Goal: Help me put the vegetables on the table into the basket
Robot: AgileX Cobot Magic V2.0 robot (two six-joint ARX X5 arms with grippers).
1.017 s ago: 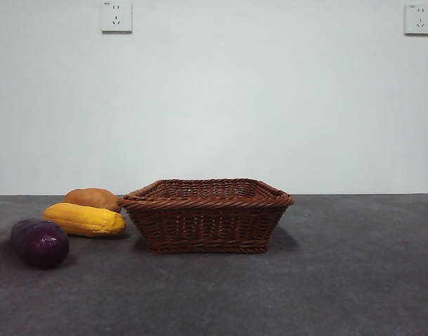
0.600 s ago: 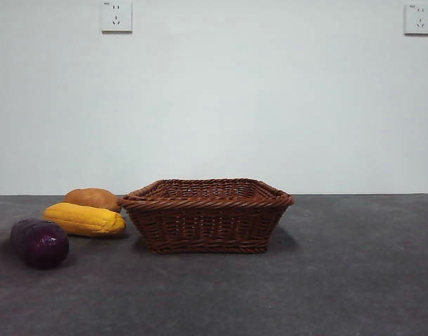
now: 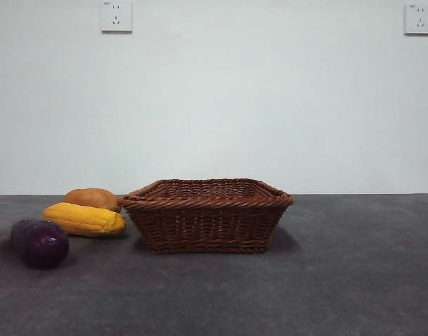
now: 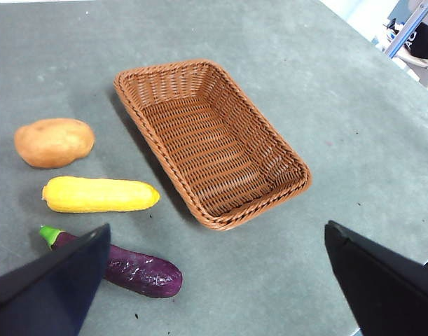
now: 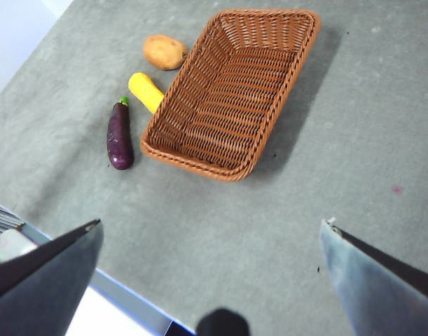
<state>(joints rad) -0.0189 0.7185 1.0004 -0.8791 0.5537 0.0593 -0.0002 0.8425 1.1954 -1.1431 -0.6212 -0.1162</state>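
3 vegetables are seen lying on the table (image 3: 340, 280) beside the basket (image 3: 206, 213), none inside it.
Below the spread left gripper (image 4: 214, 280), the eggplant (image 4: 133, 269), corn (image 4: 100, 194) and potato (image 4: 54, 142) are shown; the eggplant's green stem, hidden in the front view, is revealed here. The right gripper (image 5: 214, 280) is held wide, high above.

i see one basket (image 3: 206, 213) on one table (image 3: 340, 280). i count three vegetables: one purple eggplant (image 3: 40, 242), one yellow corn cob (image 3: 84, 218) and one brown potato (image 3: 92, 198). two wall sockets (image 3: 116, 16) are on the wall behind.
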